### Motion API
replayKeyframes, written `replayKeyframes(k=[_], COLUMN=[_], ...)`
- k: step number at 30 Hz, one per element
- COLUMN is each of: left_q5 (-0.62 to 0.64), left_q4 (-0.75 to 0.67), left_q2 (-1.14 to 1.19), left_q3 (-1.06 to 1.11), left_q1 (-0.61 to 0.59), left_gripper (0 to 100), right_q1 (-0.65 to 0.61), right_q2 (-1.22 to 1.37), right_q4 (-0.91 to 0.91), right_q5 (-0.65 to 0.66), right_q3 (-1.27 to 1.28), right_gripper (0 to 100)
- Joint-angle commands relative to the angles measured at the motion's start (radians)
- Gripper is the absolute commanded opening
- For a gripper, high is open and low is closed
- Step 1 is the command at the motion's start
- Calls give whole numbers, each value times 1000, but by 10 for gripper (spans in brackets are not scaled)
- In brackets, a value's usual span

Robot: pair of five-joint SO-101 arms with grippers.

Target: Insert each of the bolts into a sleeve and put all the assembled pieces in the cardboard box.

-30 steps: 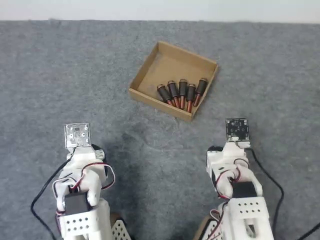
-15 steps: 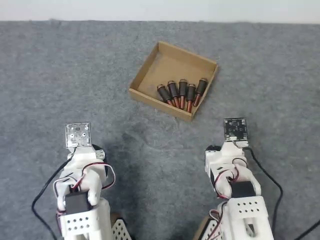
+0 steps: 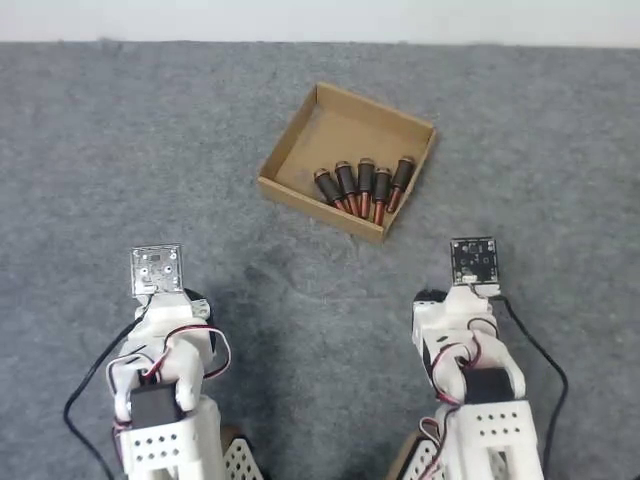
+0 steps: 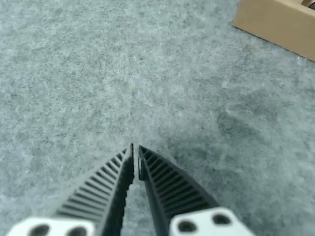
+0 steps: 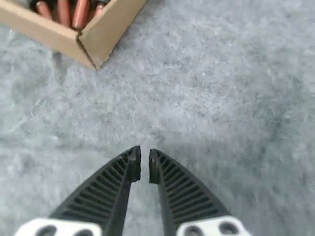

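Cardboard box (image 3: 335, 128), one, holds five assembled pieces (image 3: 366, 186) side by side.

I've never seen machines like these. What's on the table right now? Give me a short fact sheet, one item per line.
Surface: grey felt-like mat
Container: cardboard box, open-topped, on the mat beyond both arms
Contents: five assembled pieces, side by side against the box's near wall
Left arm: left gripper shut, holding nothing, over the mat
Right arm: right gripper shut, holding nothing, short of a box corner
Progress: the job looks finished
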Motion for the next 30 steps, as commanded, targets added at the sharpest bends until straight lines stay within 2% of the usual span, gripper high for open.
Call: replayKeyframes(k=[1,5,9,12,16,30], left_q5=[-15,-14,-14,-14,-14,-14], left_q4=[3,5,69,124,117,117], left_q2=[-21,-21,-21,-25,-21,-21], left_q3=[-13,-13,-13,-13,-13,-13], left_q1=[5,5,-14,-86,-141,-141], left_gripper=[11,11,11,11,11,11], right_q1=[15,22,22,22,22,22], right_q2=[-127,-239,-338,-341,-340,-340], right_q4=[180,346,507,504,504,504], right_q5=[20,21,20,21,21,21], right_q3=[18,17,12,12,12,12], right_gripper=[6,6,6,6,6,6])
